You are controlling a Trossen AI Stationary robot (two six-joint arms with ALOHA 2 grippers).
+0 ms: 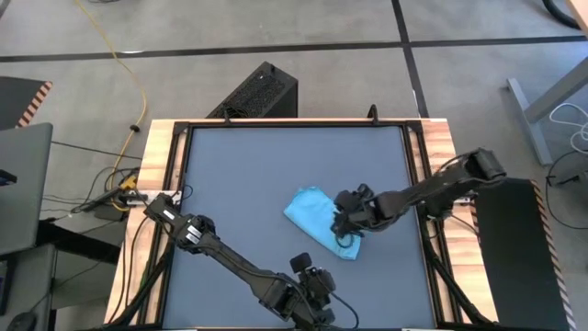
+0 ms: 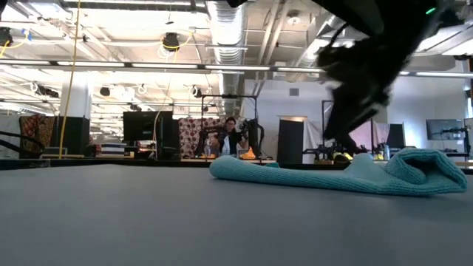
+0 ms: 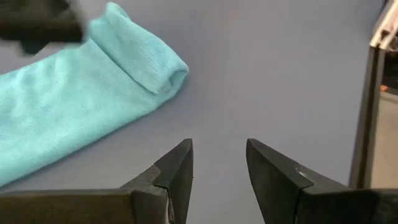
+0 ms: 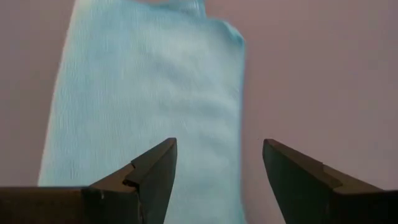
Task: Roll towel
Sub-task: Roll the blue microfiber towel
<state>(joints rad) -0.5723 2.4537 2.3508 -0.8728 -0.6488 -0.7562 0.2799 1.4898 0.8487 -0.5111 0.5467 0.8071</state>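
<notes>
The sky-blue towel lies folded into a long strip on the dark table, right of centre. Its end toward the near right is rolled over into a short thick roll, and the remainder lies flat. My right gripper hangs open just above the strip, near the rolled end, and touches nothing. It shows as a dark blur in the low view. My left gripper stands open near the table's front edge, pointing at the rolled end with nothing between its fingers.
The table has a wooden frame with black rails along its sides. A black box stands on the floor beyond the far edge, and cables lie to the left. A person sits far off in the room behind.
</notes>
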